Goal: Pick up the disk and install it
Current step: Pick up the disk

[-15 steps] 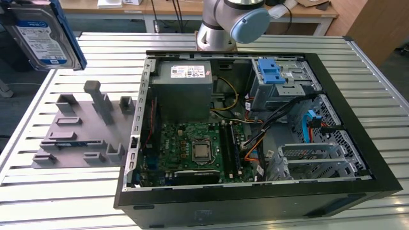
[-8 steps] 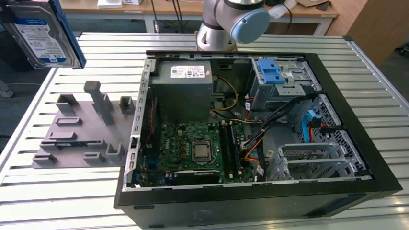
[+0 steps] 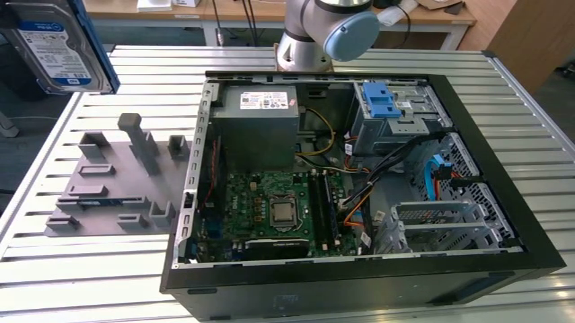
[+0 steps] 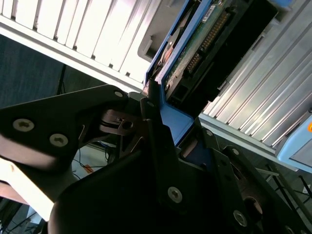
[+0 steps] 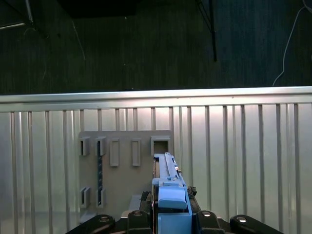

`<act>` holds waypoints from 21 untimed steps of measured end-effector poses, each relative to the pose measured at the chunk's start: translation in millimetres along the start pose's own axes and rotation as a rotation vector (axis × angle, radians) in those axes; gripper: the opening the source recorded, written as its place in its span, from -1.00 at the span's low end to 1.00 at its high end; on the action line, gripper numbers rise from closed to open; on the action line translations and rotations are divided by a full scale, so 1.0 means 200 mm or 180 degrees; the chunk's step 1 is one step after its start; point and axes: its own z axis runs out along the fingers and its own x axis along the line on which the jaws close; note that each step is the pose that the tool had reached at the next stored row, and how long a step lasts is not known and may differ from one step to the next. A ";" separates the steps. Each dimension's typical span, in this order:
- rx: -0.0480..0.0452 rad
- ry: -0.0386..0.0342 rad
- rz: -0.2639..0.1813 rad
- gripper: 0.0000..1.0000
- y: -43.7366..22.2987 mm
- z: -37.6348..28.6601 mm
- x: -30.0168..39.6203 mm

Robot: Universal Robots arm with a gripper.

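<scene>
The pincer (image 5: 170,210) is clamped on the disk (image 5: 167,170) by its blue carrier edges, held above the grey rack (image 5: 124,187). The disk is probably stiff, weighty and shock-sensitive, so those rigid edges suit gripping.

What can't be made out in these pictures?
Exterior view: the disk is cut off by the left and top edges.
First wrist view: the disk sits edge-on, label hidden; the pincer is cut by the bottom edge.
Exterior view: inside of the drive cage is hidden by its metal walls.
</scene>
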 end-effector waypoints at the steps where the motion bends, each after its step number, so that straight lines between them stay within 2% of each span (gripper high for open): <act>1: 0.0000 0.0000 0.0000 -0.27 0.000 -0.004 0.000; 21: 0.0002 0.0000 0.0000 -0.27 -0.001 -0.106 -0.003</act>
